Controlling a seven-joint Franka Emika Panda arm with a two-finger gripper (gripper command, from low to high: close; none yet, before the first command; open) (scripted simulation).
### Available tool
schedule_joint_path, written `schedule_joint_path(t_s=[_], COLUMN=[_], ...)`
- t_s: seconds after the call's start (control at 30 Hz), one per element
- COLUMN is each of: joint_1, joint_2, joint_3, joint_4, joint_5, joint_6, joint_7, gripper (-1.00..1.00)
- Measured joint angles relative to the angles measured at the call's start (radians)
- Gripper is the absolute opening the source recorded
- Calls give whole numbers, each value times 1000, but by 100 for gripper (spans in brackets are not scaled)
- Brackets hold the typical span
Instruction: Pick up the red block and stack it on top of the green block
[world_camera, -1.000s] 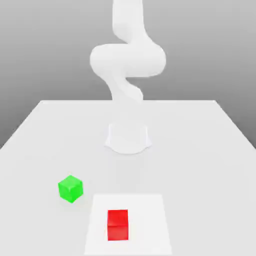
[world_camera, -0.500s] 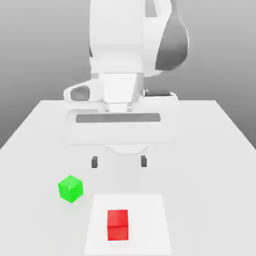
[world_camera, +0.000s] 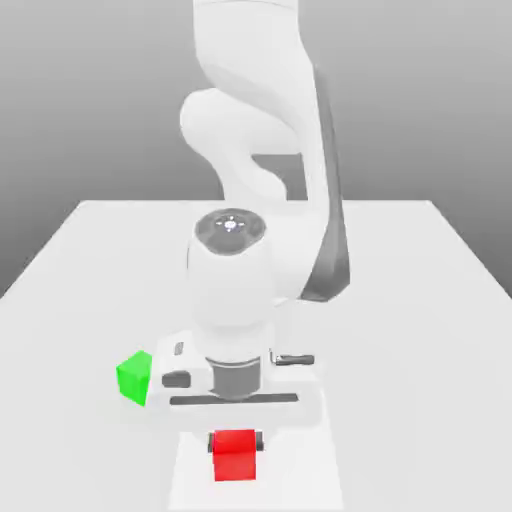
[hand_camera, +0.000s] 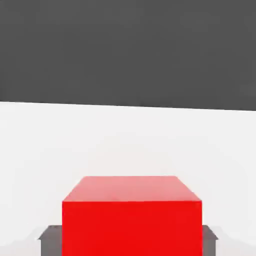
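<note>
Basically, white arm (world_camera: 265, 90) over white tabletop (world_camera: 420, 320), w/ the claw (world_camera: 236, 441) clenched on the red block (world_camera: 235, 456), one finger pad each side, block upright on/over the pale square (world_camera: 300, 470). Green block (world_camera: 134, 378) on tabletop, toward ext. view's left, partly hidden behind the hand.

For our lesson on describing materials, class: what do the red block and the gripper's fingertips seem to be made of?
Red block: perhaps painted wood or plastic, fairly smooth; its faces are evenly coloured with crisp edges and no visible grain, so either is possible.

Fingertips: possibly rubber or dark plastic, matt; they look plain dark grey without bright glints.
</note>
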Motion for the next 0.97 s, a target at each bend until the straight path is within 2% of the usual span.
schedule_joint_path(t_s=[0.07, 0.27, 0.6, 0.7, 0.83, 0.87, 0.97], joint_1=[-3, -5, -291, -295, -269, -276, -259], joint_2=[7, -184, -534, -480, -342, -307, -307], joint_3=[2, -19, -189, -212, -216, -201, -201], joint_4=[1, -38, -323, -342, -340, -339, -339], joint_5=[0, -30, -164, -148, -63, -31, -31], joint_6=[6, -147, -208, -135, 0, 32, 32], joint_7=[-1, 14, -56, -79, -139, -162, -162], gripper=[-100, -100, -100, -100, -100, 100, 100])
